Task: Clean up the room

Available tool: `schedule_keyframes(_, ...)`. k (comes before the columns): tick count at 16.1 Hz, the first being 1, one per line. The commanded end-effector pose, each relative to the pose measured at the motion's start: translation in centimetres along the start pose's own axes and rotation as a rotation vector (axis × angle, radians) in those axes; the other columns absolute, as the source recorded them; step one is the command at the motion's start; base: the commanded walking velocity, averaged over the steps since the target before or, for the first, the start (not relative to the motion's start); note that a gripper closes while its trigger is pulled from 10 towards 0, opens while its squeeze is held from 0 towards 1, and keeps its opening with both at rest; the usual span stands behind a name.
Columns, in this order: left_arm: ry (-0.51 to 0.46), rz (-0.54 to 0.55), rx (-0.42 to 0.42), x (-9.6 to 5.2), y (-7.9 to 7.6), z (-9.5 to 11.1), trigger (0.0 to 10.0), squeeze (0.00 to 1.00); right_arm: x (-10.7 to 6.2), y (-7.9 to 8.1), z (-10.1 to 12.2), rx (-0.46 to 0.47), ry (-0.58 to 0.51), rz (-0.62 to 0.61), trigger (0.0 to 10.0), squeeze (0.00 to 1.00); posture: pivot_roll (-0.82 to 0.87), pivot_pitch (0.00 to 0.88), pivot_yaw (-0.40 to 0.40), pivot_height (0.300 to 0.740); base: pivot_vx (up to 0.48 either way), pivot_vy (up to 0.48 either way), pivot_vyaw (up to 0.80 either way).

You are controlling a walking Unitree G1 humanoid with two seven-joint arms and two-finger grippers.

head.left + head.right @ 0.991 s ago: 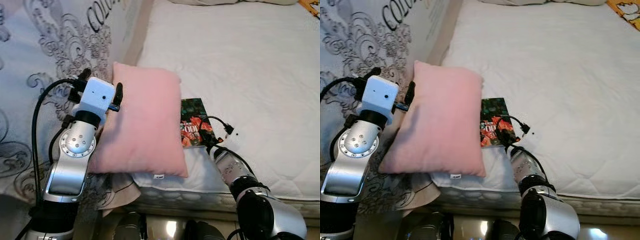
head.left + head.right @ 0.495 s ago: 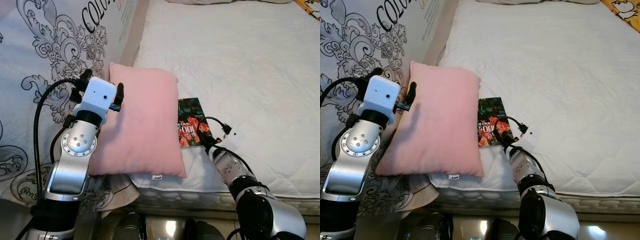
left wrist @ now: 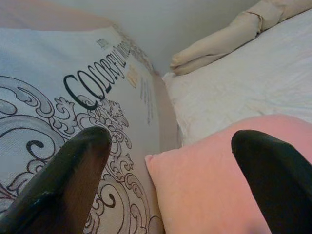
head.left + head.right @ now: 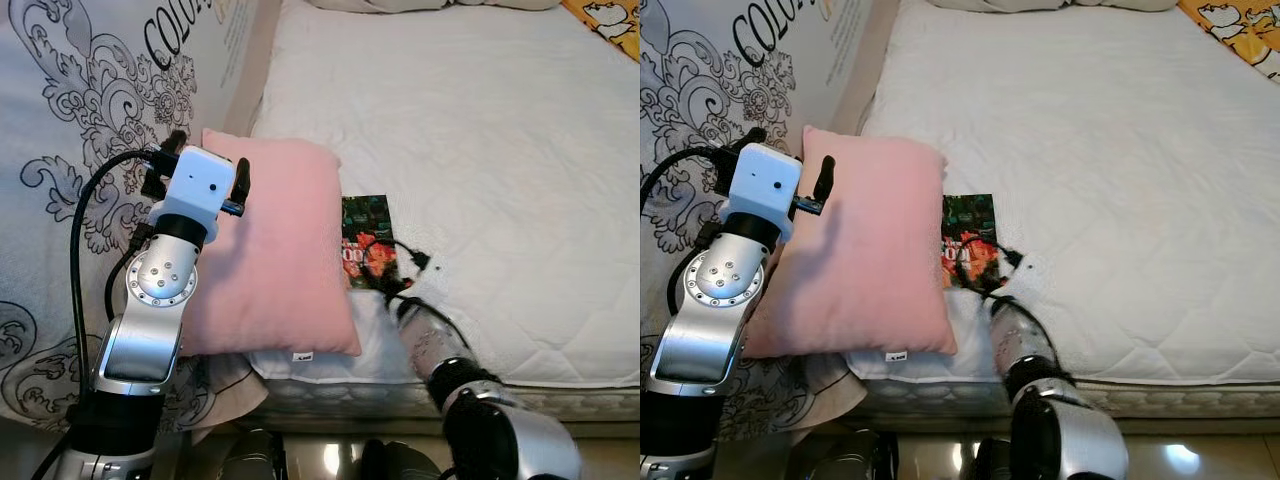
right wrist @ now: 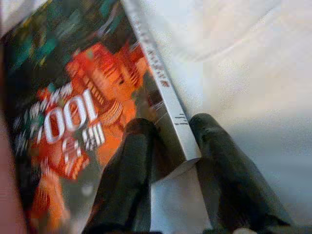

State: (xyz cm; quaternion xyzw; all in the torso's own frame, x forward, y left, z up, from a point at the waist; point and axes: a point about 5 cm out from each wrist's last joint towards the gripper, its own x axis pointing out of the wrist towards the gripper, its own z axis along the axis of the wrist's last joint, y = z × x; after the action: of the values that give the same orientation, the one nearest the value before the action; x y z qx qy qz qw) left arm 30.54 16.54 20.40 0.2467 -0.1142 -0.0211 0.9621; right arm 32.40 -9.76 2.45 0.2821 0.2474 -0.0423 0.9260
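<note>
A pink pillow (image 4: 280, 250) lies at the near left corner of the white mattress (image 4: 480, 130), overhanging its edge. My left gripper (image 4: 206, 158) is raised at the pillow's left edge. It is open, with fingers (image 3: 73, 170) set wide and the pillow's corner (image 3: 204, 180) between them. A book with a dark green and red cover (image 4: 365, 245) lies flat beside the pillow's right edge. My right gripper (image 5: 173, 126) is at the book's near corner, one finger on the cover and the other along the white spine (image 5: 161, 83), shut on it.
A grey patterned cloth with black lettering (image 4: 90, 120) hangs along the bed's left side. Folded beige bedding (image 3: 219, 44) lies at the head of the bed. A beige cloth (image 4: 235, 385) hangs below the pillow. A yellow item (image 4: 610, 15) shows at the far right corner.
The camera has shifted, so the whole scene sits further left. My right arm has shifted slightly at the book's near corner. The left arm keeps its place by the pillow.
</note>
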Motion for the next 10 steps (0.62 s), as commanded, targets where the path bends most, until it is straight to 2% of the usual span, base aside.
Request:
schedule_keyframes(1,-0.009,0.006,0.003,0.2,-0.1,0.2,10.0,0.00,-0.5,0.3,-2.8,-0.011,0.102,-0.005,0.0,0.00,0.19,0.133,0.007,0.736,0.000,0.000,0.00)
schedule_keyframes(3,-0.018,0.011,-0.006,0.4,-0.2,0.4,10.0,0.00,-0.6,0.0,-3.1,-0.015,0.107,0.001,0.0,0.00,0.19,0.126,0.000,0.736,0.000,0.000,0.00)
schedule_keyframes(5,-0.026,0.018,-0.013,0.4,-0.2,0.6,10.0,0.00,-0.7,-1.8,-2.5,-0.028,0.094,-0.017,0.0,0.00,0.18,0.120,-0.007,0.736,0.000,0.000,0.00)
schedule_keyframes(7,-0.026,0.023,-0.020,0.4,-0.2,0.6,10.0,0.00,-1.3,-4.7,-2.4,-0.066,0.106,-0.050,0.0,0.00,0.17,0.114,-0.015,0.736,0.000,0.000,0.00)
schedule_keyframes(9,-0.029,0.028,-0.035,0.6,-0.4,0.6,10.0,0.00,-2.2,-6.9,-2.4,-0.102,0.115,-0.049,0.0,0.00,0.15,0.105,-0.025,0.736,0.000,0.000,0.00)
schedule_keyframes(10,-0.029,0.028,-0.040,0.6,-0.5,0.6,10.0,0.00,-2.6,-7.2,-2.4,-0.119,0.114,-0.039,0.0,0.00,0.15,0.105,-0.025,0.736,0.000,0.000,0.00)
